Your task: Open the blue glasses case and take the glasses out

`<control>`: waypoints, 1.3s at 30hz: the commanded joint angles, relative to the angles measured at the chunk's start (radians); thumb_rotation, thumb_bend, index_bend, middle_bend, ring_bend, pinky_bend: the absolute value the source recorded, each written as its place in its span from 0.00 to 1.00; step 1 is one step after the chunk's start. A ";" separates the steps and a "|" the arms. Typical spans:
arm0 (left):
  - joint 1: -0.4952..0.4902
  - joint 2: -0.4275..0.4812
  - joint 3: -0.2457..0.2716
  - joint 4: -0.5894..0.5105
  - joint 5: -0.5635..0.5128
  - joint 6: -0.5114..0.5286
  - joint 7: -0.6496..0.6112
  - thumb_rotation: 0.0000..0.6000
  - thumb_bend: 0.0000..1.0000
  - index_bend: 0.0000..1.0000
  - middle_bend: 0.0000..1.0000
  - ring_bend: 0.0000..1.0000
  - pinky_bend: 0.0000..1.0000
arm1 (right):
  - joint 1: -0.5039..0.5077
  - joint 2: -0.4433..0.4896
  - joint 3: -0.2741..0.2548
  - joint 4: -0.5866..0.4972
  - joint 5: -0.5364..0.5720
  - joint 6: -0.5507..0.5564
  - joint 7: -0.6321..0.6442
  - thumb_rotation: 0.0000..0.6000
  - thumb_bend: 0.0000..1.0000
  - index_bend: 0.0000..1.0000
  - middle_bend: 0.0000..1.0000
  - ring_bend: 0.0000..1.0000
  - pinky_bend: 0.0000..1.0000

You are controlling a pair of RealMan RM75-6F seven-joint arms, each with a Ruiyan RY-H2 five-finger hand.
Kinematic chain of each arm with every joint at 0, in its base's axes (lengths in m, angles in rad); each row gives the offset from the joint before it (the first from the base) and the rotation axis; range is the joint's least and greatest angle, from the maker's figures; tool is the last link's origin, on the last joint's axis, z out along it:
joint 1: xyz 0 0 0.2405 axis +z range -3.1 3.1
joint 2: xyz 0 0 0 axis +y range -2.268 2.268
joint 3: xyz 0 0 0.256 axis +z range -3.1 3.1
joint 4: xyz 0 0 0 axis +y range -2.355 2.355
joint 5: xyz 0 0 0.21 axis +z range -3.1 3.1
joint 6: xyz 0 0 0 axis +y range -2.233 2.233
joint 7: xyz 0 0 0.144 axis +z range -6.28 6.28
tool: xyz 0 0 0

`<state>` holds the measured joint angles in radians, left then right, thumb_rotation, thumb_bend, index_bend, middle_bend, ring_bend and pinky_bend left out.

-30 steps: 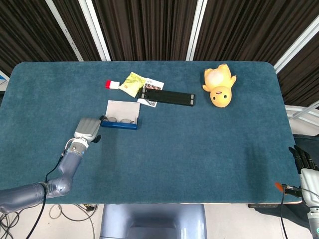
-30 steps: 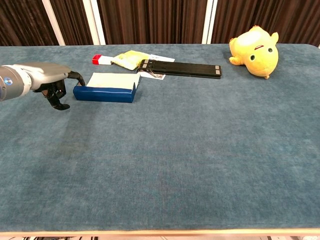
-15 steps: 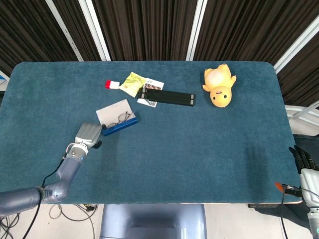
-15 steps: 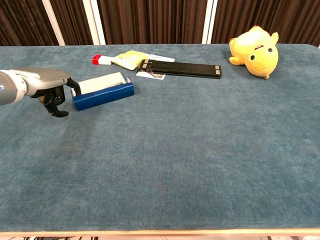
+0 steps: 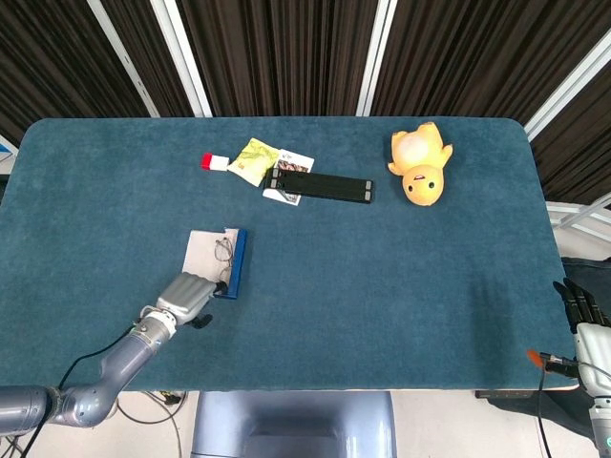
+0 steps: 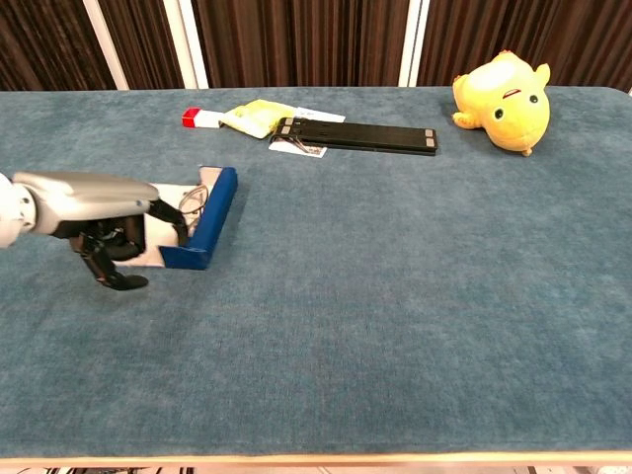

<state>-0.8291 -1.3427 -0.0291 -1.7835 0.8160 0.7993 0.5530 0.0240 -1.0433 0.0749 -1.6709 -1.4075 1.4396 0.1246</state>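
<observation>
The blue glasses case [image 5: 236, 264] lies open near the table's front left, its white-lined lid [image 5: 205, 253] flat beside the blue tray. The glasses [image 5: 223, 251] sit inside it, and the chest view shows them as thin wire glasses [image 6: 194, 197] behind the blue case wall [image 6: 212, 215]. My left hand [image 5: 186, 298] is at the case's near end with its fingers curled, one hooked inside that end; in the chest view the left hand [image 6: 99, 222] covers part of the lining. My right hand [image 5: 584, 307] hangs off the table's right edge, fingers straight, holding nothing.
A black bar [image 5: 320, 186] lies at the back centre with a card under its left end. A yellow packet [image 5: 252, 159] and a small red-and-white item [image 5: 212, 162] lie left of it. A yellow plush chick [image 5: 420, 164] sits back right.
My left hand has pulled back towards the front edge, dragging the open case with it. The case has turned about a quarter turn and now lies lengthwise towards me.
</observation>
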 commanded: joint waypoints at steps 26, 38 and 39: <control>-0.254 -0.076 -0.050 0.255 -0.205 -0.113 0.100 1.00 0.34 0.09 0.91 0.79 0.89 | 0.002 0.002 0.002 -0.005 0.009 -0.008 0.002 1.00 0.16 0.00 0.00 0.00 0.20; -0.381 -0.124 0.063 0.327 -0.489 -0.103 0.218 1.00 0.40 0.11 0.91 0.80 0.89 | 0.002 0.001 0.004 -0.002 0.010 -0.008 0.004 1.00 0.16 0.00 0.00 0.00 0.20; -0.379 -0.113 0.068 0.313 -0.493 -0.097 0.214 1.00 0.40 0.12 0.91 0.80 0.89 | 0.002 0.000 0.003 -0.002 0.010 -0.007 0.004 1.00 0.16 0.00 0.00 0.00 0.20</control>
<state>-1.2035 -1.4648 0.0291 -1.4584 0.3331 0.6941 0.7644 0.0259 -1.0429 0.0784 -1.6732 -1.3975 1.4323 0.1283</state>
